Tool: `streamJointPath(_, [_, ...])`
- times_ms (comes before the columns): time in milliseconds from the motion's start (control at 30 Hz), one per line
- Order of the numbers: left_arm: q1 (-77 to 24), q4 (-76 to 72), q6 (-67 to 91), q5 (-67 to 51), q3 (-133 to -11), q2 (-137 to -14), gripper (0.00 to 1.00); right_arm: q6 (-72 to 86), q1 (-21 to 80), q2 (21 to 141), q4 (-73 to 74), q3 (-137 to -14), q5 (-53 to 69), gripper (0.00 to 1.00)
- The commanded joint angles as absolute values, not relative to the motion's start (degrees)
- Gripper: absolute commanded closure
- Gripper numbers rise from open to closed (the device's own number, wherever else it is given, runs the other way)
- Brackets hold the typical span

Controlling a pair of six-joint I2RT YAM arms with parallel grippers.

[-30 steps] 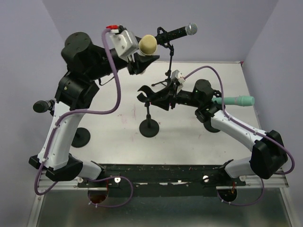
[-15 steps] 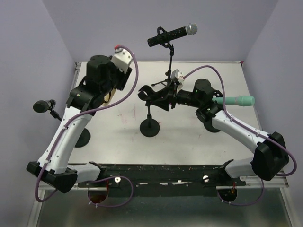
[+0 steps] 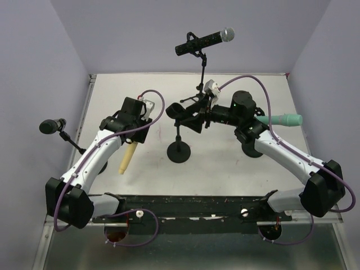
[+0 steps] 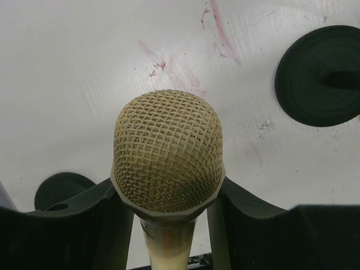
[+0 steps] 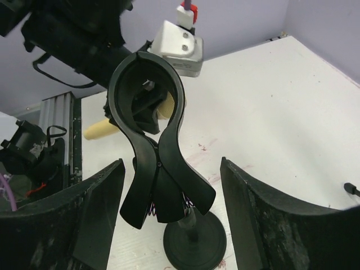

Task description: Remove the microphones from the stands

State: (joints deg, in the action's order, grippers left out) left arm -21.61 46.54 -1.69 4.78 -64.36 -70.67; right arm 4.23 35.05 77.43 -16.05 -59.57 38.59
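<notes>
The cream microphone (image 3: 127,158) with its gold mesh head (image 4: 167,160) is clamped between the fingers of my left gripper (image 3: 136,134) just below the head. Its handle slants down to the white table at the left of the middle stand. The black stand (image 3: 179,151) carries an empty spring clip (image 5: 149,129) on top. My right gripper (image 5: 171,191) stands open on either side of the clip's handles, with a gap at each finger. In the top view the right gripper (image 3: 194,115) sits at the clip (image 3: 181,111).
A black microphone (image 3: 205,40) sits on a tall stand at the back. A teal microphone (image 3: 283,120) is on a stand at the right, and a small black one (image 3: 50,126) at the left edge. Round stand bases (image 4: 320,76) lie on the table.
My left arm swung down from high at the back to the table with the cream microphone in its grip. My right gripper opened off the clip's handles.
</notes>
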Motion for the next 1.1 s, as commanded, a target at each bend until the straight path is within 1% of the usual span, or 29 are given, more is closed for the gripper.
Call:
streamJointPath(0, [-18.47, 43.42, 6.58, 2.82, -61.26, -75.13, 1.0, 2.9, 35.24, 75.76, -12.75, -62.05, 37.97, 0.23])
streamJointPath(233, [-14.68, 41.23, 10.28, 1.93, -59.86, -84.98, 1.0, 0.62, 35.24, 75.15, -9.41, -63.63, 37.97, 0.22])
streamJointPath(367, [-12.14, 39.99, 11.16, 3.96, -59.24, -89.99, 1.0, 0.62, 35.16, 74.62, -7.65, -64.16, 38.06, 0.22])
streamJointPath(467, [-11.25, 39.55, 11.08, 3.6, -58.19, -92.02, 1.0, -1.21, 35.16, 74.71, -7.03, -64.42, 37.97, 0.22])
streamJointPath(500, [-11.16, 39.29, 10.99, 3.52, -57.75, -92.54, 0.95, -1.4, 35.16, 74.88, -6.86, -64.6, 38.06, 0.22])
streamJointPath(567, [-11.08, 38.85, 11.33, 3.08, -57.22, -92.99, 0.71, -1.67, 35.16, 75.14, -6.59, -65.04, 38.23, 0.22])
streamJointPath(600, [-10.99, 38.76, 11.08, 2.47, -57.22, -92.99, 0.61, -1.76, 35.16, 75.32, -6.59, -65.21, 38.32, 0.22])
streamJointPath(700, [-11.07, 39.55, 10.72, 2.02, -58.53, -94.22, 0.41, -1.93, 35.16, 75.93, -6.59, -65.74, 38.58, 0.22])
streamJointPath(833, [-11.07, 39.9, 10.55, 1.93, -58.97, -94.66, 0.3, -1.76, 35.16, 76.73, -7.03, -66.27, 39.11, 0.22])
streamJointPath(1067, [-11.07, 39.81, 10.46, 1.93, -58.97, -94.57, 0.29, -1.67, 35.16, 76.82, -7.21, -66.1, 39.02, 0.22])
